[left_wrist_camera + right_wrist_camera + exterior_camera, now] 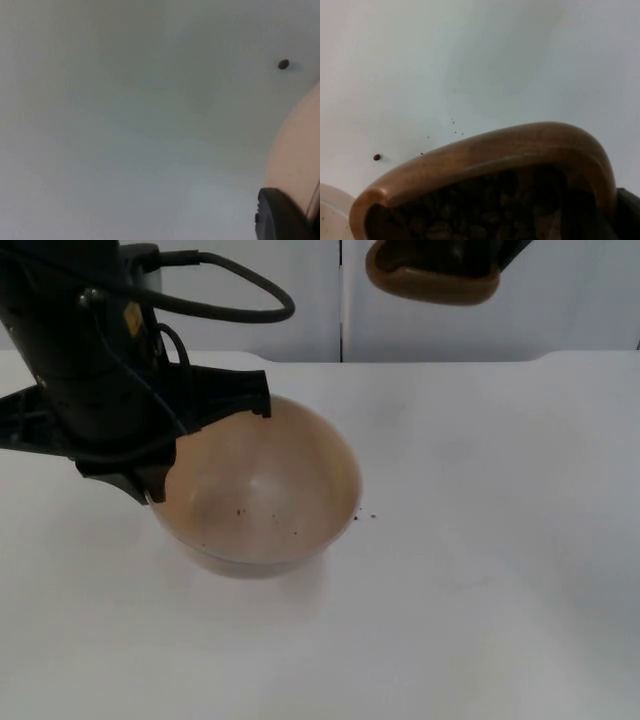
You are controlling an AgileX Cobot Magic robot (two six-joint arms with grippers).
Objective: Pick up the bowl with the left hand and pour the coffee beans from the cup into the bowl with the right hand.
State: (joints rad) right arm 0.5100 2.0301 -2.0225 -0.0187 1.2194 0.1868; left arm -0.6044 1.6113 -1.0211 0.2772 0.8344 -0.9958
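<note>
Smooth pale bowl [262, 490], glossy wooden-looking brown cup [485, 165] (matt dark beans [485, 210] inside), matt white table [480, 540]

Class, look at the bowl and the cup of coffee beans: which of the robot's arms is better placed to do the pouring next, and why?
The right. Its claw holds the cup of coffee beans raised above the table. The left claw is occupied gripping the rim of the bowl, which looks nearly empty.

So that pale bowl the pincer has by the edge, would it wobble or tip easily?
Probably somewhat. The bowl is round-bottomed and wide, and the left pincer holds it only at one side of the rim, so it may tilt. It looks stiff and smooth, perhaps slippery. It holds only a few specks, so likely light until the cup pours its beans.
</note>
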